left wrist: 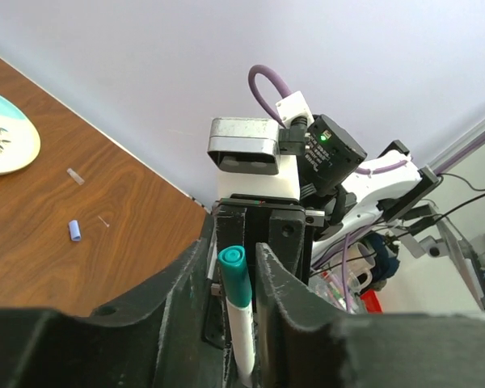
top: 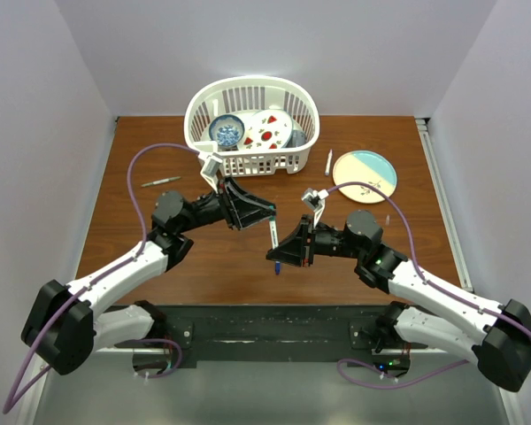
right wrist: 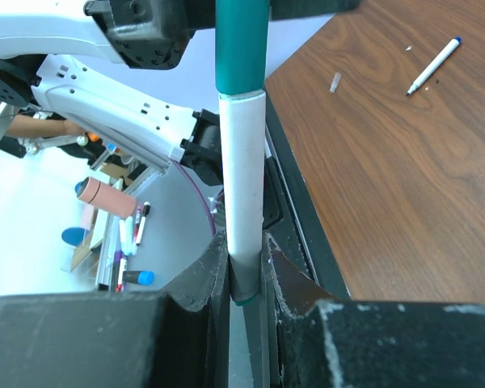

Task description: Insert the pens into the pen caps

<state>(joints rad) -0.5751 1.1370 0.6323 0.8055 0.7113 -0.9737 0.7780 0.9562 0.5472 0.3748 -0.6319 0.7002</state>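
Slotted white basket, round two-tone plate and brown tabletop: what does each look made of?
The slotted white basket looks like moulded plastic: thin even ribs, slight sheen. The round two-tone plate, cream and pale blue, could be glazed ceramic or melamine; its smooth surface leaves that open. The brown tabletop shows wood grain, probably veneer or laminate.

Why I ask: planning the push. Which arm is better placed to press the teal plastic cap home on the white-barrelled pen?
Probably left: the left gripper straddles the teal plastic cap; the right gripper clamps the white-barrelled pen below, steadying it.
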